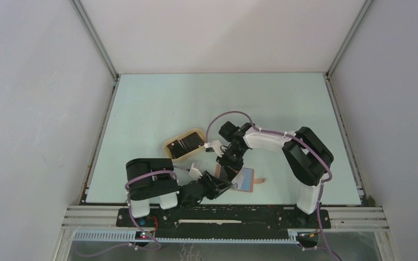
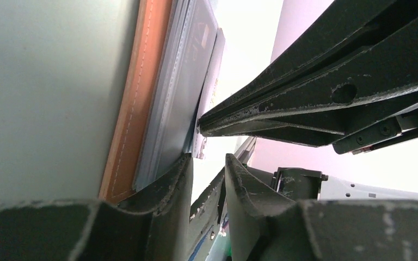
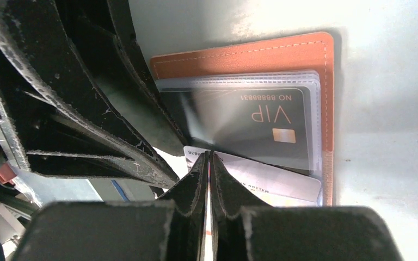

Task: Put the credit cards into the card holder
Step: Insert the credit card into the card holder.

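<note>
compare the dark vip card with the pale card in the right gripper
The dark VIP card is dark grey and sits squarely inside the card holder. The pale card is grey-white, tilted, and pinched by the right gripper. Both are thin, printed cards.

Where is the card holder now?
In the top view the card holder lies open at the front of the table, the left gripper at its left side, the right gripper just above, the tan tray up-left.
</note>
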### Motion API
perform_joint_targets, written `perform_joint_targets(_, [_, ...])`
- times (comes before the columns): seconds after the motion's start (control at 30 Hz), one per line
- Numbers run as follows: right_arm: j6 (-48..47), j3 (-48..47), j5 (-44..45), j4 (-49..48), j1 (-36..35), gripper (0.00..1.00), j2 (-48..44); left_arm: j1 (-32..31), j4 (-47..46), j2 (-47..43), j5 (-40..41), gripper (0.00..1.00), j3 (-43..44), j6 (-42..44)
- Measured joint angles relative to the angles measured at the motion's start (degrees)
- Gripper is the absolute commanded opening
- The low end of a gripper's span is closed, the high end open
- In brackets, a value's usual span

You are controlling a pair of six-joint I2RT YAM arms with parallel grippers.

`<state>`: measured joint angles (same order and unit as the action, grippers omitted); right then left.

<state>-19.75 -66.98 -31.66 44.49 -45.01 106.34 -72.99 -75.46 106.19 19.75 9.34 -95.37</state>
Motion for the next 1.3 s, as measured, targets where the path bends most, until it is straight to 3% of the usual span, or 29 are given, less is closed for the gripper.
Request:
perform_joint_targets(0.4, [0.42,-1.57,-5.03,-1.33,0.33,0.11,-0.04,0.0,-1.4,0.61,-0.07,0.33,-0.26,1.44])
perform_joint_targets(1.3, [-1.33,-1.99,2.84,-0.11,-1.84,0.09,1.31,0.07,-3.76,1.81,-0.22,0.34,-0.79,1.57])
